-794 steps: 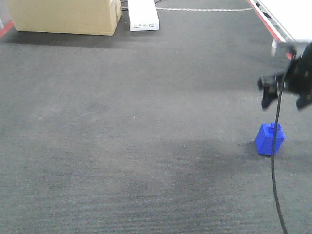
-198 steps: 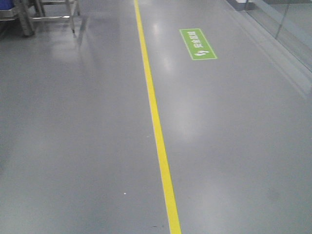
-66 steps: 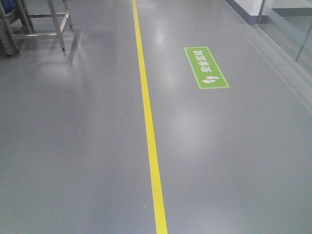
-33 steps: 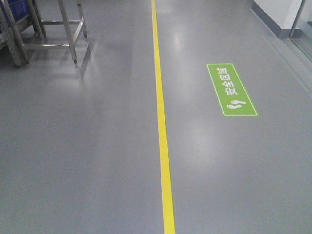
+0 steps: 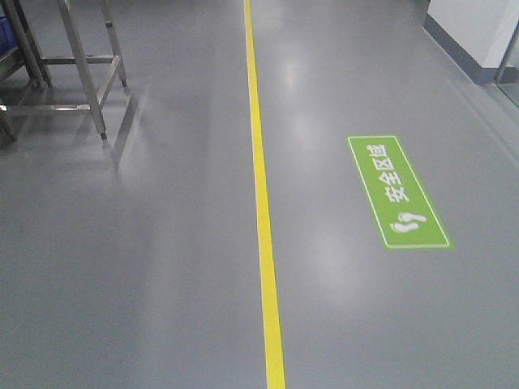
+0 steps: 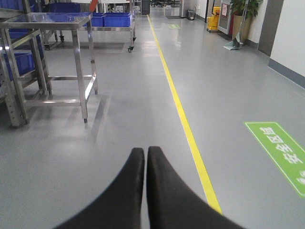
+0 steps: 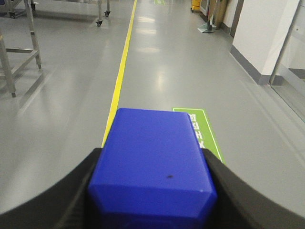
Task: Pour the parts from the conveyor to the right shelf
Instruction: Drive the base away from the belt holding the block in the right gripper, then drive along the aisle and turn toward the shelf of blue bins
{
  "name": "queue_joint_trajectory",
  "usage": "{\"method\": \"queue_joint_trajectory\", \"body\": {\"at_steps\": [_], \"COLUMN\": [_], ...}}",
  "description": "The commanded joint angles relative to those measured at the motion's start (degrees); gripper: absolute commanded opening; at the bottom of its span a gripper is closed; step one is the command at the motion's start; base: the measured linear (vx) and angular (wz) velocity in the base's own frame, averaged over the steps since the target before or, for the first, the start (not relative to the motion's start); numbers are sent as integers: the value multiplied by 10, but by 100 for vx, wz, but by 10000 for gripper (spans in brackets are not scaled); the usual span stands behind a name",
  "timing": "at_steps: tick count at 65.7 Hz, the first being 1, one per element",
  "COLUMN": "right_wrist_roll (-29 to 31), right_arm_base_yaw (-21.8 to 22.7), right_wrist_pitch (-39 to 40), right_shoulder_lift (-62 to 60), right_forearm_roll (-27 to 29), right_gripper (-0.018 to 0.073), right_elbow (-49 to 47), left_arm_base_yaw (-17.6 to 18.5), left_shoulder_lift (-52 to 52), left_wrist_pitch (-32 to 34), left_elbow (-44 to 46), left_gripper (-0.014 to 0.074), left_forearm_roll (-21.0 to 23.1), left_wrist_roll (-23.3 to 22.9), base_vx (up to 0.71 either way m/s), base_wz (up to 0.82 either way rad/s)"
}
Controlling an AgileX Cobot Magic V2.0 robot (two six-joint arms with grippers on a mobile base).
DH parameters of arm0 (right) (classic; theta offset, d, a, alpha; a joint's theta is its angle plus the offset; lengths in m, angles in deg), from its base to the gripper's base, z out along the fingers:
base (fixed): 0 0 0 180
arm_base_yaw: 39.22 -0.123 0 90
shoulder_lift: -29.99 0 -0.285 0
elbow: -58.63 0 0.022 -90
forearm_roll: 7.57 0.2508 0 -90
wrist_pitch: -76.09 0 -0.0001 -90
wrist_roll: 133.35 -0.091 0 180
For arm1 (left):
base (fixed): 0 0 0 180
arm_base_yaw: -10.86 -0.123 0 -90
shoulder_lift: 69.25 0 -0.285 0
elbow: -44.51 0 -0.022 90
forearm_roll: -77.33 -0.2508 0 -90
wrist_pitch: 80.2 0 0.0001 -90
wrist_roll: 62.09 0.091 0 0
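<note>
Pinching blue part: right claw (seemingly level) | left claw pressed together, aimed along floor

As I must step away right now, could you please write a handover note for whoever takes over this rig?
Left end effector: shut, empty.
Right end effector: shut on the blue part.
Conveyor: out of view; the rig is on grey floor by the yellow line.
Done: part picked up.
Left: drive to the steel racks with blue bins ahead-left, likely the shelf, and tip the part into a bin.
</note>
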Motion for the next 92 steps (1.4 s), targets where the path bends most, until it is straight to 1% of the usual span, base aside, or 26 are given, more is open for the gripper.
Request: {"method": "queue_joint_trajectory", "body": {"at_steps": [1, 38, 92], "right_wrist_roll": [4, 4, 4], "right_arm_base_yaw": [2, 2, 2], "right_wrist_pitch": [44, 44, 44], "right_shoulder_lift": [6, 6, 6], "right_forearm_roll": [3, 2, 3], "right_gripper": [-5, -5, -5], "right_elbow": [-17, -17, -17], "left_arm_base_yaw": [3, 3, 3], "left_shoulder_lift": [6, 6, 6], "left_wrist_pitch": [45, 45, 45], "left_elbow": [11, 11, 11], "left_gripper": [-6, -6, -6], "left_forearm_roll": [5, 5, 5], "left_wrist_roll": [-5, -5, -5], "base_vx": [77, 81, 82], "base_wz": [1, 7, -11]}}
